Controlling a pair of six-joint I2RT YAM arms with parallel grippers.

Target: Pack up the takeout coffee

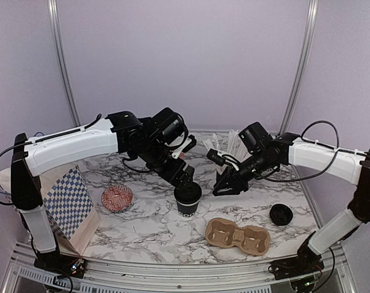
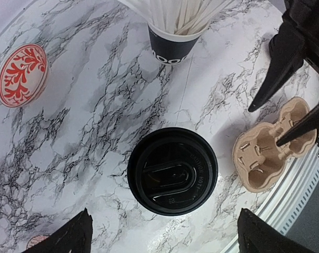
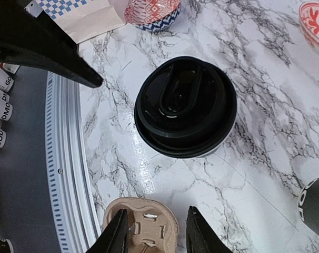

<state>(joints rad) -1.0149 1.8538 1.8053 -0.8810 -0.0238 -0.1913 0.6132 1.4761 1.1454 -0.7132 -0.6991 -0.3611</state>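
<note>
One takeout coffee cup (image 1: 188,201) stands upright mid-table, black, with its round black lid (image 2: 172,170) seated on it. My left gripper (image 1: 185,182) hovers just over it, jaws open wide; in the left wrist view its fingertips (image 2: 70,237) stand far apart, clear of the lid. My right gripper (image 1: 224,188) hangs just right of the cup, partly open and holding nothing. In the right wrist view the lidded cup (image 3: 185,105) lies ahead of the fingers (image 3: 117,234). A loose black lid (image 1: 281,214) lies at the right.
A brown pulp carrier tray (image 1: 238,236) lies near the front edge. A black cup of white sticks (image 2: 172,45) stands at the back. A red patterned bowl (image 1: 116,198) and a checkered paper bag (image 1: 69,207) sit at the left.
</note>
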